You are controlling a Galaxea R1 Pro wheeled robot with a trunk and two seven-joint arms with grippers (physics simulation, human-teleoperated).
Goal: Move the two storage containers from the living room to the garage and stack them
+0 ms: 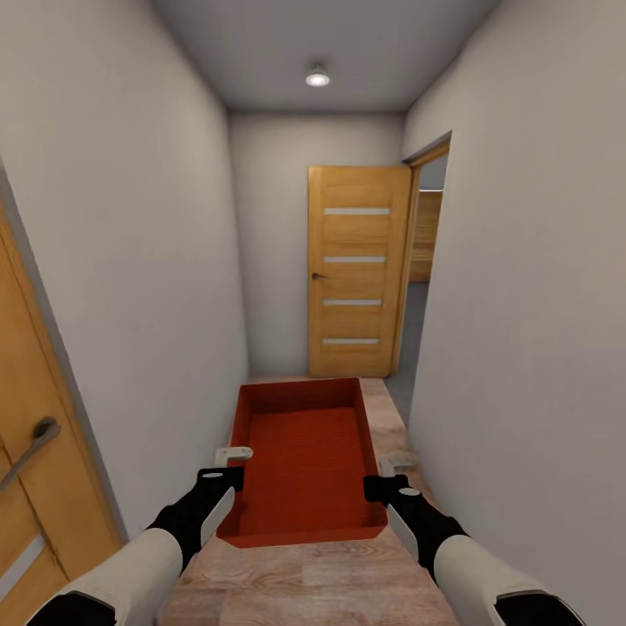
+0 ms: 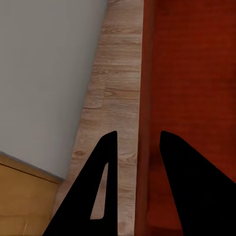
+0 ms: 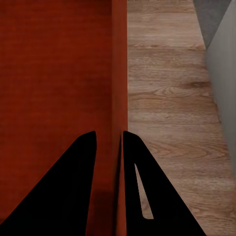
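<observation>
Both grippers, left [image 1: 228, 465] and right [image 1: 382, 474], clamp the side walls of one red-orange container [image 1: 304, 448], carried in a narrow corridor over wood flooring [image 1: 322, 582]; it looks rigid and probably light, so mid-wall rims suit; an open door [image 1: 358, 271] stands ahead. Left wrist view: fingers [image 2: 105, 167] straddle the wall [image 2: 143, 98], one either side, fairly narrow. Right wrist view: fingers [image 3: 83, 162] pinch the wall [image 3: 119, 73] closely; a grey wall [image 3: 221, 73] crowds the passage.
</observation>
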